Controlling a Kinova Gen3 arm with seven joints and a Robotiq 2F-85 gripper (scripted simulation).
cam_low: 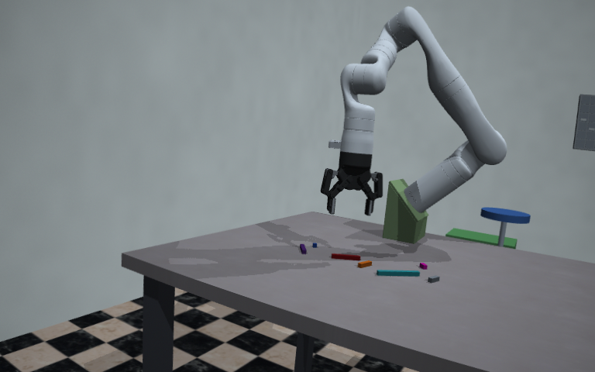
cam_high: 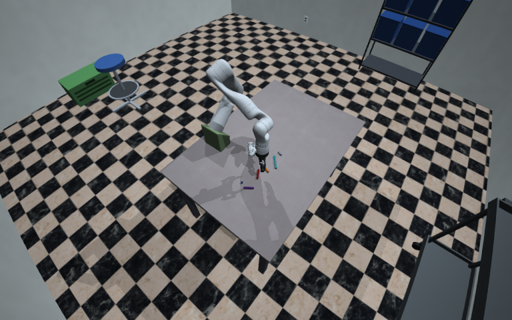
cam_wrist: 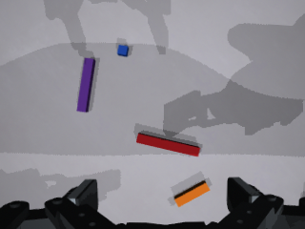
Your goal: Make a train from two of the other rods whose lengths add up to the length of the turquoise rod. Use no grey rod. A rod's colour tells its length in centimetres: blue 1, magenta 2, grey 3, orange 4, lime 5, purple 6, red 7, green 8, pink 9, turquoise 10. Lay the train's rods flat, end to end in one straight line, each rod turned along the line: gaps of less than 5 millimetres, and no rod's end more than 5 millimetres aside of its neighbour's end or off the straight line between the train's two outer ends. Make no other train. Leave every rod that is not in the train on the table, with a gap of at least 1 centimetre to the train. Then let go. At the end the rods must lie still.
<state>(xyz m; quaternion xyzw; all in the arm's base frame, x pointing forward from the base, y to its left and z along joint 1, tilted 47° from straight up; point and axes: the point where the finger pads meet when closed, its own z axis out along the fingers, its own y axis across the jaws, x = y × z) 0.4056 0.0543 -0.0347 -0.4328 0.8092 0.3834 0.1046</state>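
Observation:
My gripper (cam_high: pixel 263 165) (cam_low: pixel 349 209) (cam_wrist: pixel 162 193) is open and empty. It hangs well above the grey table (cam_high: pixel 309 113) (cam_low: pixel 504 307), over the red and orange rods. The red rod (cam_high: pixel 257 173) (cam_low: pixel 345 256) (cam_wrist: pixel 168 144) lies flat, and the short orange rod (cam_high: pixel 267 170) (cam_low: pixel 364 263) (cam_wrist: pixel 191 194) lies close beside it, apart. The purple rod (cam_high: pixel 248 187) (cam_low: pixel 302 248) (cam_wrist: pixel 86 84) and the small blue rod (cam_high: pixel 241 182) (cam_low: pixel 314 245) (cam_wrist: pixel 122 50) lie farther out. The turquoise rod (cam_high: pixel 275 162) (cam_low: pixel 397 273), the magenta rod (cam_low: pixel 422 266) and the grey rod (cam_high: pixel 279 153) (cam_low: pixel 433 279) lie on the other side.
The arm's green base block (cam_high: pixel 215 137) (cam_low: pixel 401 215) stands at the table's edge behind the rods. A blue stool (cam_high: pixel 109 63) (cam_low: pixel 504 215) and a green box (cam_high: pixel 85 87) stand on the floor beyond. A dark shelf (cam_high: pixel 411 33) stands in the far corner.

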